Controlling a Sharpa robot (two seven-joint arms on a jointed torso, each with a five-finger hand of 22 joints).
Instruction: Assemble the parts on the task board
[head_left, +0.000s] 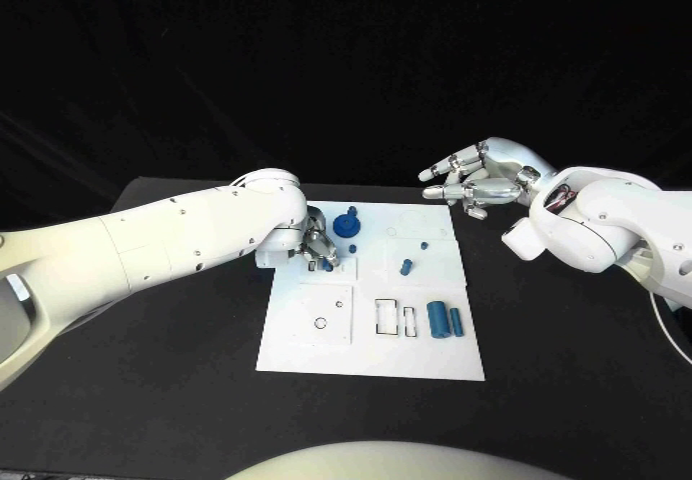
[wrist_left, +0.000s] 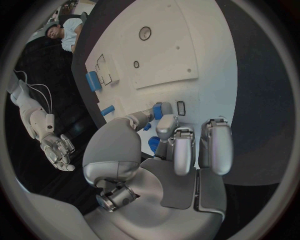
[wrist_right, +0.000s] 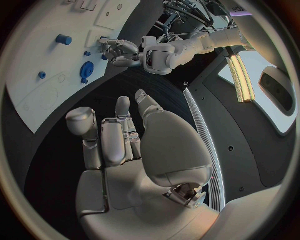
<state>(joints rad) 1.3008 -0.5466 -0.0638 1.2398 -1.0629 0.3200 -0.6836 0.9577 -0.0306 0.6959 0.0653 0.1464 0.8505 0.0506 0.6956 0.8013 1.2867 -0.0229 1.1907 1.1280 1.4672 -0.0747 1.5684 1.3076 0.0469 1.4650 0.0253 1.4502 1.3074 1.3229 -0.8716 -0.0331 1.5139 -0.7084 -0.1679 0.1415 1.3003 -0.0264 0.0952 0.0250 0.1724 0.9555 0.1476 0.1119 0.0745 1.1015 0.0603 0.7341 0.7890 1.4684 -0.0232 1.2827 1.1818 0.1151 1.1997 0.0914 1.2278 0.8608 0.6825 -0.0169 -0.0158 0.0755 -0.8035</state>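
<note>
Bench (head_left: 159, 400): we see a black surface carrying the white task board at its middle.
Task board (head_left: 368, 355): a white plate lying flat, with rectangular cut-outs and a small ring mark on its near half.
Left hand (head_left: 315, 245): we find it low over the board's far left corner; its fingers (wrist_left: 181, 150) are curled down around a small blue part (wrist_left: 154, 144), but we cannot tell whether they actually grip it.
Right hand (head_left: 483, 178): it hangs in the air beyond the board's far right corner, apart from it; its fingers (wrist_right: 109, 142) are loosely bent and spread, with nothing in them.
Round blue part (head_left: 348, 223): one of the larger pieces, it stands on the board's far left area, just beside the left hand.
Two blue cylinders (head_left: 446, 321): they lie side by side on the board's right side, near its front half.
Small blue peg (head_left: 407, 266): it lies near the board's middle.
</note>
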